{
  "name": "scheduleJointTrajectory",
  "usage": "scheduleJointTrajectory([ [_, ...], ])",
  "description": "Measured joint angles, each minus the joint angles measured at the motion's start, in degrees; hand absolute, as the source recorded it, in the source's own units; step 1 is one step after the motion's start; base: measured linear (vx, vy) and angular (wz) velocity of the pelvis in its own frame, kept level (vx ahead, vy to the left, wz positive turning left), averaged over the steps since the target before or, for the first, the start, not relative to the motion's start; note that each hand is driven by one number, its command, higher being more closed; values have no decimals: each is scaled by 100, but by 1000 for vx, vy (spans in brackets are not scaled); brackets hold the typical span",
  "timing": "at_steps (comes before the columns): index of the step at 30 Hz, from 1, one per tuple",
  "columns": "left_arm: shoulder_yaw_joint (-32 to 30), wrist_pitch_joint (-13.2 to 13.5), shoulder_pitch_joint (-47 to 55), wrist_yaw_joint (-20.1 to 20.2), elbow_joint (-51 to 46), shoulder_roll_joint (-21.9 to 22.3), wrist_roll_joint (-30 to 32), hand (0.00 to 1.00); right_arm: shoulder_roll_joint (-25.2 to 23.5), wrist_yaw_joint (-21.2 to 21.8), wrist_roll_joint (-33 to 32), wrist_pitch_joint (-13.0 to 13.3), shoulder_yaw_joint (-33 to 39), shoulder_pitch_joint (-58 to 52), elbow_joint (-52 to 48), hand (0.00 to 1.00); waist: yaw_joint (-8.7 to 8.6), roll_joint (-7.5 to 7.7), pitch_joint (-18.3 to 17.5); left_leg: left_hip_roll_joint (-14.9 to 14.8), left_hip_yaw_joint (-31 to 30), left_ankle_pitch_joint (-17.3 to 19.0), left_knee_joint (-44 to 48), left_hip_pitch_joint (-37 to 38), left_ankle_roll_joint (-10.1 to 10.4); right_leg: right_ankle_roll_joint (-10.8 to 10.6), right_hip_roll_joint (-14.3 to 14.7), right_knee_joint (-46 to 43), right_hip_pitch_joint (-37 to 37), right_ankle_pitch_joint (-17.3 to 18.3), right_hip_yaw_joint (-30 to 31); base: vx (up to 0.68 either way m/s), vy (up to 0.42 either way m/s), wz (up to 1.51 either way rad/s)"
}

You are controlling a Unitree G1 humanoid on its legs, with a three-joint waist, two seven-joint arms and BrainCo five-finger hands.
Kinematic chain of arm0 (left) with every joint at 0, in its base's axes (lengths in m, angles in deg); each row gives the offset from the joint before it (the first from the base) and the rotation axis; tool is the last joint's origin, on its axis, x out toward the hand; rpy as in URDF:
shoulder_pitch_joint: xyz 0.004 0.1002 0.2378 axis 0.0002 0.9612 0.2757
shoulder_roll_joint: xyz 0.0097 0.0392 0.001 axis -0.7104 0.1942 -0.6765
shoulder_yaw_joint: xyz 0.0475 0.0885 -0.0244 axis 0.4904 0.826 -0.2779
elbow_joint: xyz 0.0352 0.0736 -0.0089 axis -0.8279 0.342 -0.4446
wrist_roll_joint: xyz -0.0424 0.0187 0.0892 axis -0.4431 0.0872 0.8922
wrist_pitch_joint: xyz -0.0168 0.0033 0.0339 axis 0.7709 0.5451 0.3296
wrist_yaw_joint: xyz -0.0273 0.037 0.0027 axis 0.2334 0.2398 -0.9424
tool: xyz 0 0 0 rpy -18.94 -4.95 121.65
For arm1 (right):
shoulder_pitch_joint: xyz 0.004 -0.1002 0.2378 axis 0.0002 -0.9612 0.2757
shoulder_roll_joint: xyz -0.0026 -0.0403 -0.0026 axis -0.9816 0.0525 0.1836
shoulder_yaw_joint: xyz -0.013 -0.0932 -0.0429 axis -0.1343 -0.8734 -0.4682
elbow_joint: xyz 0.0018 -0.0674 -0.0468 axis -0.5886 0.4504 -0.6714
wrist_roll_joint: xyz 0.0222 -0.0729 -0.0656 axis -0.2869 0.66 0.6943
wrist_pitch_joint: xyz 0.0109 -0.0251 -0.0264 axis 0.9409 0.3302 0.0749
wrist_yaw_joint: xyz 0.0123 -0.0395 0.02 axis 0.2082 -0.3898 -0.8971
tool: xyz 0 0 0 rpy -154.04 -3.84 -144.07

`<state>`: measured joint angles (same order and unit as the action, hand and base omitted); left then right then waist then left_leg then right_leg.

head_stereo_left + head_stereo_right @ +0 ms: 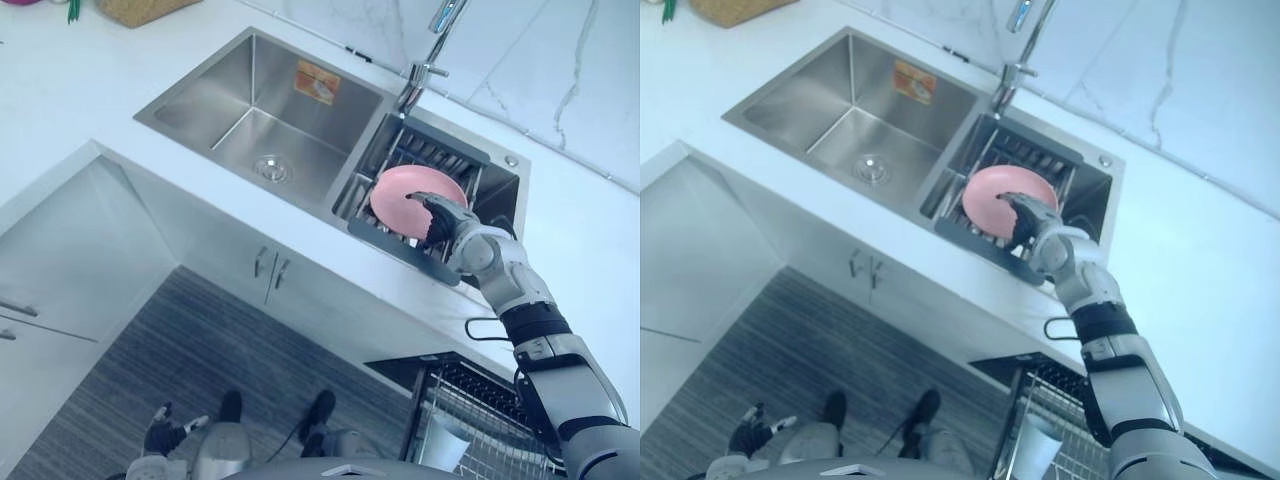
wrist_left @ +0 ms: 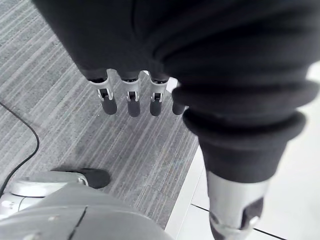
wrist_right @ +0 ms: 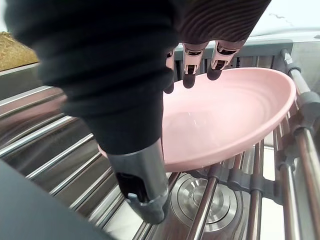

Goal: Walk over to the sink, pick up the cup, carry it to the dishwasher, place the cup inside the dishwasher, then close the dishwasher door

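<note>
A pale cup-like object shows in the dishwasher rack; a pink shallow dish (image 1: 398, 188) leans tilted on the metal drying rack (image 1: 440, 152) in the sink's right basin. My right hand (image 1: 435, 222) reaches onto the dish's near edge. In the right wrist view its fingers (image 3: 190, 72) are stretched over the pink dish (image 3: 235, 110) with the thumb (image 3: 142, 195) apart in front of the rim, so the hand is open. My left hand (image 1: 160, 432) hangs low at the lower left over the floor, its fingers (image 2: 131, 102) straight and holding nothing. The open dishwasher rack (image 1: 480, 425) juts out at the lower right.
The sink's left basin (image 1: 250, 120) is bare steel with a drain. A faucet (image 1: 425, 70) rises behind the rack. A woven basket (image 1: 140, 10) stands on the white counter at the back left. A pale object (image 1: 440, 447) stands in the dishwasher rack. Cabinet doors (image 1: 270, 268) face the striped floor.
</note>
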<state>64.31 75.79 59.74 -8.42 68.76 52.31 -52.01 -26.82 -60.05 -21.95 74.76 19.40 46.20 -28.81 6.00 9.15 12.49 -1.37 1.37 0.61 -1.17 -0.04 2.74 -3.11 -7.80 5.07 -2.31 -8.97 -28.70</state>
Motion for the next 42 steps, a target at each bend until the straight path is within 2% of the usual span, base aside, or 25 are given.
scheduleJointTrajectory([
  [15, 15, -43, -71, -1, -18, -4, -8, 0, 13, -15, 675, -31, -176, 0, -22, 0, 14, 38, 34, 7, 34, -7, 12, -78, -7, 8, -7, -33, -97, -26, 45, 11, 2, 0],
  [19, 15, -42, -84, -2, -20, -7, -10, 0, 14, -18, 890, -123, -177, 0, -56, 0, 26, 45, 38, 11, 54, -6, 16, -72, -6, 9, -11, -16, -99, -39, 87, -2, 5, -1],
  [41, 29, -43, -131, -6, -19, -72, -111, 0, 14, -14, 1342, -120, -176, -143, -87, 0, 29, 50, 39, -14, 184, 11, 47, -82, 8, 14, 8, -35, -157, -56, 192, 6, 9, -3],
  [42, 31, -43, -132, -6, -19, -72, -112, 0, 14, -14, 1343, -120, -176, -146, -88, 100, 28, 50, 39, -16, 186, 14, 56, -88, 12, 17, 8, -33, -156, -58, 195, 0, 0, 0],
])
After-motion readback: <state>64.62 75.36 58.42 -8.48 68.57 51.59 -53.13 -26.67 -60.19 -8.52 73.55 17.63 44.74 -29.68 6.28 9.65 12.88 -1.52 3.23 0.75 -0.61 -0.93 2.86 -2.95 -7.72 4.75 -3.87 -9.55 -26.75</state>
